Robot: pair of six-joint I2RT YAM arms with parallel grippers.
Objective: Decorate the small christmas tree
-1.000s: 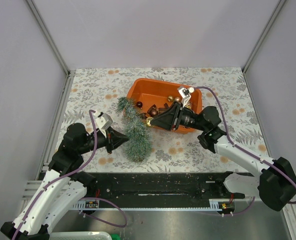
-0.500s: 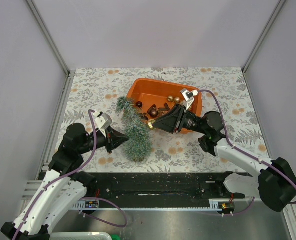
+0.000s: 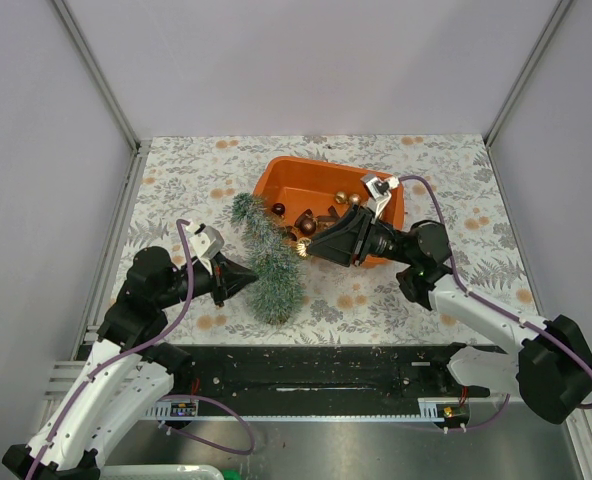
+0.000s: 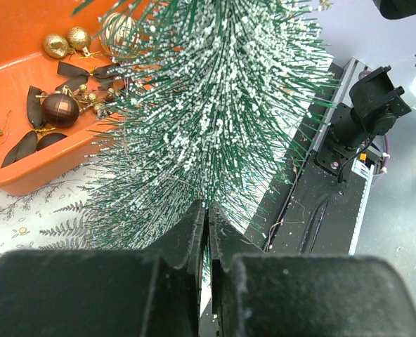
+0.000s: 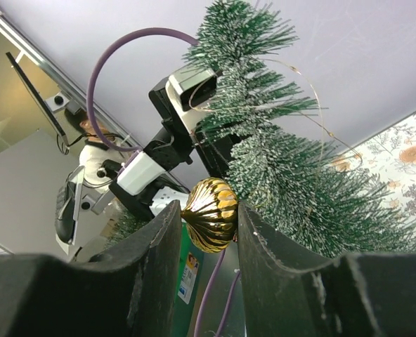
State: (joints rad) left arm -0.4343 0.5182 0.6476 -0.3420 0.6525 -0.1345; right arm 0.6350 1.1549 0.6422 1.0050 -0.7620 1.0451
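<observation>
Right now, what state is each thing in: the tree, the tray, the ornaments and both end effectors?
small christmas tree, standing upright, narrow tip pointing up.
left end effector, shut on the tree's needles near its wide end.
right end effector, shut on the gold bauble.
gold bauble, gripped, at the tree's edge.
orange tray, holding loose baubles.

we see a table (image 3: pixel 176 185) under a cloth printed with leaves and flowers, an orange tray (image 3: pixel 269 186) resting on it toward the far middle, and the small christmas tree (image 3: pixel 271 268) standing upright just beside the tray's near-left corner.
</observation>
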